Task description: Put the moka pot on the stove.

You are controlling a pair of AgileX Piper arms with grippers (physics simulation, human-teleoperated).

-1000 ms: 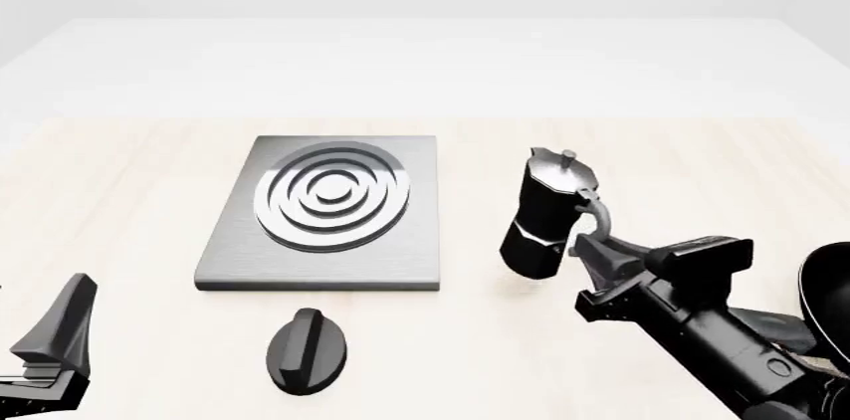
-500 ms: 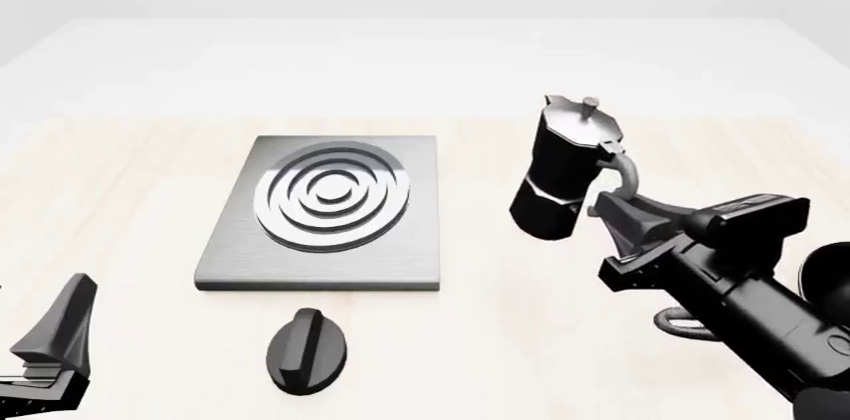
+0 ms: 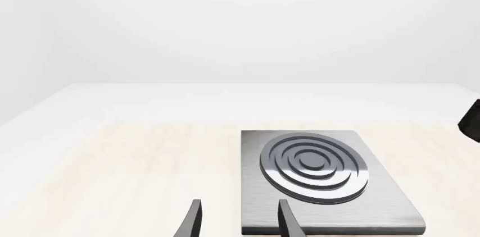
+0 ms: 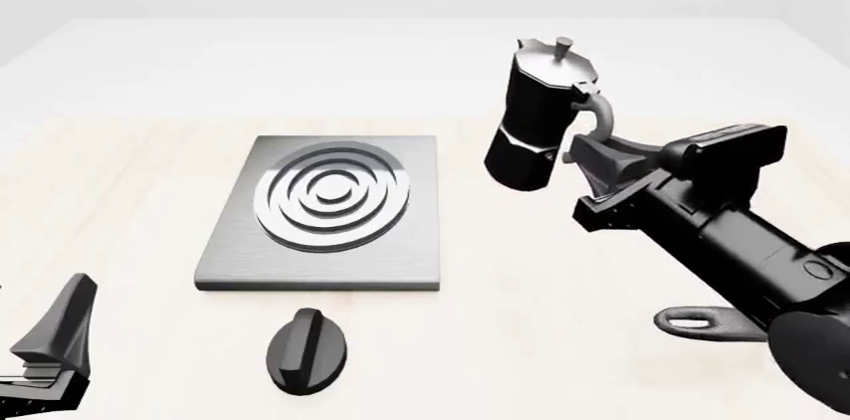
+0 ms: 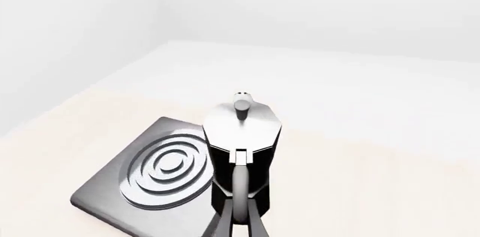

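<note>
Carrying the moka pot (image 4: 538, 121) by its curved handle, right fingers (image 4: 594, 153) clamped on it, tilted, clear of the counter (image 4: 133, 161), right of the stove (image 4: 325, 209) so it can swing over the rings. Left fingers (image 3: 236, 223) parted, holding nothing, parked near the stove's edge.

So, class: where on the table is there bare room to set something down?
Free: the strip left of the stove. Crowded: the right side, with the right gripper, the moka pot and a pan handle.
</note>
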